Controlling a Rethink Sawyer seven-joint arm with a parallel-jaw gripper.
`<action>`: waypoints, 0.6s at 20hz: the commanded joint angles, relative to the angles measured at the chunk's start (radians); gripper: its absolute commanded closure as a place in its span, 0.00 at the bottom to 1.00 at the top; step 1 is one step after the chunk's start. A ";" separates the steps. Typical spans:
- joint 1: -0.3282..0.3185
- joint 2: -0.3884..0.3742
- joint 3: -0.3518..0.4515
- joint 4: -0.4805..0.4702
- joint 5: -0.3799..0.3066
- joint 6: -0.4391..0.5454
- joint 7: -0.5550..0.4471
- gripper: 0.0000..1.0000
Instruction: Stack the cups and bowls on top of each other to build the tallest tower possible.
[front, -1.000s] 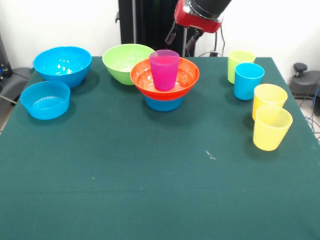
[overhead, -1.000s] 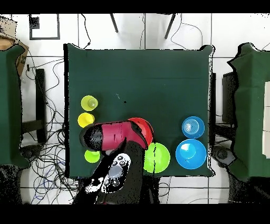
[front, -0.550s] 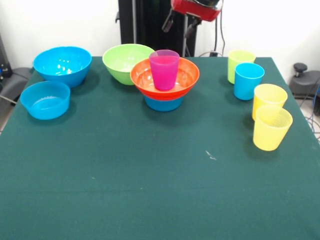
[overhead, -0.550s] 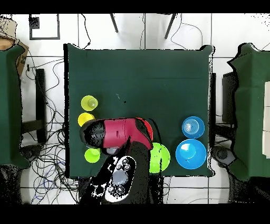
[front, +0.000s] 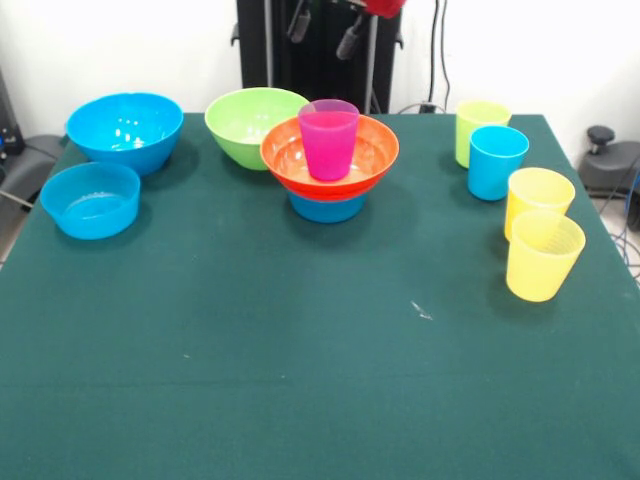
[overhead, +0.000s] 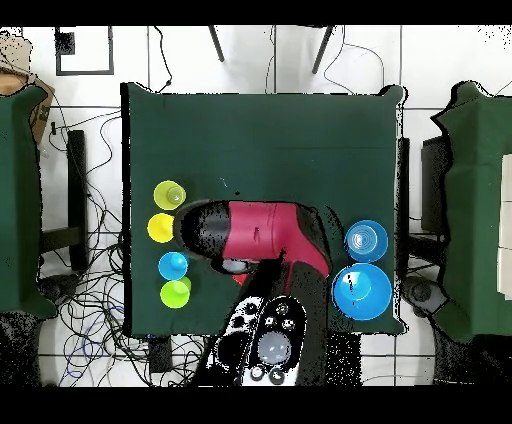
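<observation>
Arm swung over tower; jaws unclear; 5 cups, 5 bowls.

tower: pink cup upright in orange bowl on small blue bowl | green bowl touching behind it | large blue bowl, small blue bowl at one side (both upright) | green, blue, two yellow cups lined opposite

Glossy plastic bowls, matt cloth table
</observation>
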 joint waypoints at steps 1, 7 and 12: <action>-0.074 -0.048 0.193 -0.136 0.018 0.080 -0.161 0.00; -0.117 -0.082 0.286 -0.159 0.052 0.094 -0.177 0.00; -0.134 -0.095 0.300 -0.129 0.014 0.032 -0.176 0.00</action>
